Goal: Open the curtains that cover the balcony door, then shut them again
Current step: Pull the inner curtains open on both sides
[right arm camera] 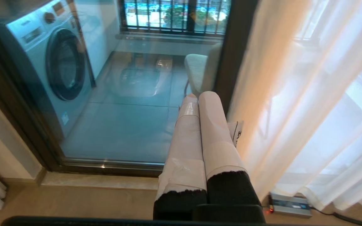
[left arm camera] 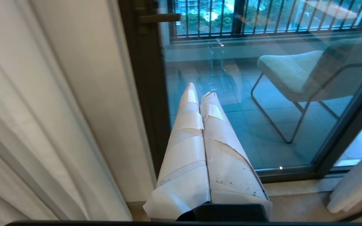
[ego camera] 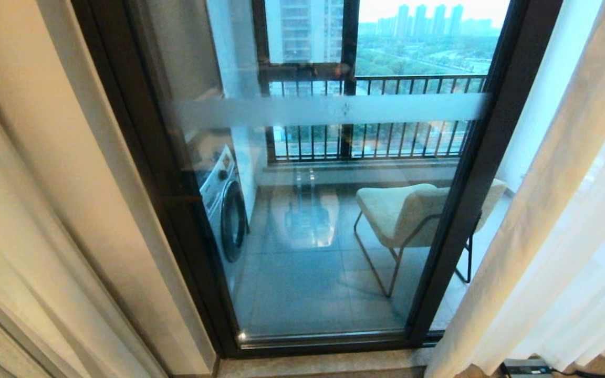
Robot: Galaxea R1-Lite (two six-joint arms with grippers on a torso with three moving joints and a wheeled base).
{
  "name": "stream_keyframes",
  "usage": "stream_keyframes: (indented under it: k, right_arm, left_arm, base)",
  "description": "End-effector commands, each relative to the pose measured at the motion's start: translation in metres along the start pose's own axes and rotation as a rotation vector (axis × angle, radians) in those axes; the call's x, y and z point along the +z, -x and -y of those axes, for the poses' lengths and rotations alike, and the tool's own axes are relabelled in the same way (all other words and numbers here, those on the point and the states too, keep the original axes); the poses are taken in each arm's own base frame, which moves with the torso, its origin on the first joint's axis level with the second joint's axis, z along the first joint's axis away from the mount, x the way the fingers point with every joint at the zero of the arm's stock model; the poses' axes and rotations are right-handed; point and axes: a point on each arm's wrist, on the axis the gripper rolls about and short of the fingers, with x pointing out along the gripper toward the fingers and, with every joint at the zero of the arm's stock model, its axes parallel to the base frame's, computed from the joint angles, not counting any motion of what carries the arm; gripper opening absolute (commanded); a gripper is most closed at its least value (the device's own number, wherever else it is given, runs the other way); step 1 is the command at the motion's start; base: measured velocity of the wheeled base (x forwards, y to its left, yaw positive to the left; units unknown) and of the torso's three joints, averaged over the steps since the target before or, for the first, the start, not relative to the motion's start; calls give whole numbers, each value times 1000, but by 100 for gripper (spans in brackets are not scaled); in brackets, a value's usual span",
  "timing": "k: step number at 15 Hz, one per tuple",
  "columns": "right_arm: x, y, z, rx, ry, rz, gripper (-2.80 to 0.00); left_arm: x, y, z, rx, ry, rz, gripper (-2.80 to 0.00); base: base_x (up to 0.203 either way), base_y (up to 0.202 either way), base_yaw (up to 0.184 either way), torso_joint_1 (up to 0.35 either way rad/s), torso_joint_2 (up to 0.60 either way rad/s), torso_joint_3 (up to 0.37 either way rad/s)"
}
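door [ego camera: 334, 220]: dark frame, glass w/ frosted band across it; shut as far as seen, fills centre of head view. Landmark for all below.
curtains [ego camera: 560, 210]: drawn aside, door glass uncovered. Cream layer + white sheer hang at door's right side, down to floor. More cream folds at door's left, past a strip of pale wall [ego camera: 97, 173].
frame post [ego camera: 470, 189]: dark upright near door's right side, just beside the sheer's edge.
L gripper [left arm camera: 200, 89]: seen only in left wrist view; white-taped fingers [left arm camera: 187, 141] pressed together, nothing between them. Points at lower glass near door's left frame, not touching it. Left cream folds close alongside.
R gripper [right arm camera: 198, 95]: seen only in right wrist view; taped fingers [right arm camera: 215, 125] together, nothing held. Aims at door's right post, right curtain just beside it; contact w/ fabric can't tell.
washer [ego camera: 226, 207]: behind glass, on balcony, at door's left.
chair [ego camera: 407, 215]: cream seat, thin metal legs, behind glass toward door's right, partly cut by the post.
railing [ego camera: 376, 121]: dark vertical bars beyond door, far side of balcony; city view past it.
box [right arm camera: 289, 205]: small grey unit w/ red light on floor, inside room, below right curtain hem, right of door.
sill [ego camera: 323, 362]: pale stone strip along door's foot.
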Motion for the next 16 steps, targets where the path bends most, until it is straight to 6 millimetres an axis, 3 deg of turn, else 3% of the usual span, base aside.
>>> stream_keyframes:
  k: [1,16]
  right_arm:
    - [0,0,0,1,1,-2,-280]
    - [0,0,0,-1,1,-2,-280]
  left_arm:
    - [0,0,0,0,0,1,-280]
    - [0,0,0,0,2,1,-280]
  base:
    - [0,-182,-2,2,6,4]
    - [0,-186,2,2,1,2]
